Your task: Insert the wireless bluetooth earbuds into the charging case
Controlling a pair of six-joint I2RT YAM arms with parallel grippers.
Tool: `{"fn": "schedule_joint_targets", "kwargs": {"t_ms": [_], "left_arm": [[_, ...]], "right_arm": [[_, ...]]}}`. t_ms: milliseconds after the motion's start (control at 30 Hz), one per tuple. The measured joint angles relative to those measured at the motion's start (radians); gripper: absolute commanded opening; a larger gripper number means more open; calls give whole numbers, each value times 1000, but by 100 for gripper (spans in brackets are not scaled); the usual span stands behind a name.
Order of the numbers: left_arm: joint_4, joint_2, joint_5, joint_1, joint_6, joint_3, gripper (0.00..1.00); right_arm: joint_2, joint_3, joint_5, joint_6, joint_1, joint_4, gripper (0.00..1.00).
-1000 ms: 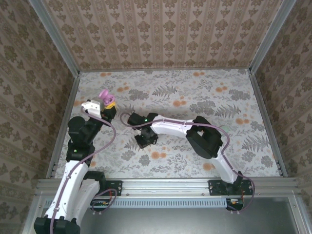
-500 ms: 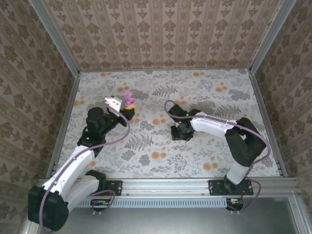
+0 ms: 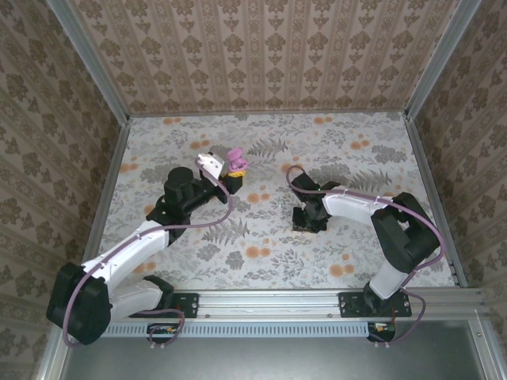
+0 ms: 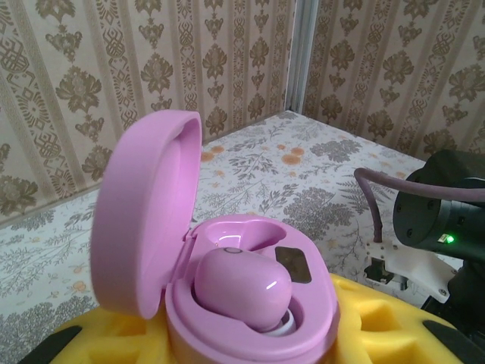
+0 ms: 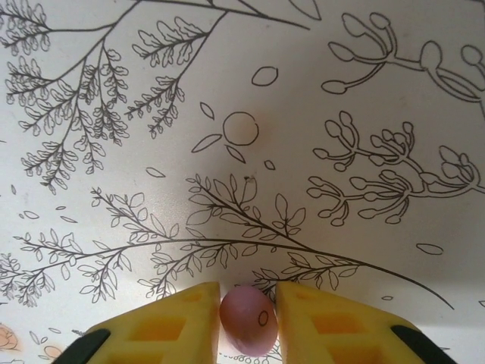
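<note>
The pink charging case (image 4: 322,299) stands with its lid (image 4: 144,220) swung up, and my left gripper (image 4: 250,350) is shut on its base between yellow pads (image 4: 379,326). One pink earbud (image 4: 242,287) lies in a well of the case; the well behind it is empty. From above, the case (image 3: 235,157) is held up over the table's back left-centre. My right gripper (image 5: 248,305) points straight down at the table, shut on a second pink earbud (image 5: 248,320) between its yellow fingers (image 5: 170,327). In the top view the right gripper (image 3: 309,221) is low at the table's middle.
The floral table cloth (image 3: 356,158) is walled on three sides by patterned panels (image 3: 261,55). The right arm's wrist (image 4: 443,220), with a green light, stands just right of the case. A purple cable (image 3: 297,178) loops over the right arm.
My left arm has carried the open case rightward toward the table's middle. My right arm has swept from left of centre to right of centre, and its fingers have eased slightly apart.
</note>
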Motion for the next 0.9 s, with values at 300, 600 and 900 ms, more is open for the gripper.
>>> {"fn": "schedule_joint_targets", "kwargs": {"t_ms": [300,600,900], "left_arm": [[16,25,0,-6,0,13,27],[23,39,0,-11,0,19,27],[23,40,0,-17,0,23,27]], "right_arm": [[-6,-8,-45,-8,-16,11,32],[-8,-19,-85,-16,-19,37,29],[-8,-24,-100,-14,-20,61,30]]}}
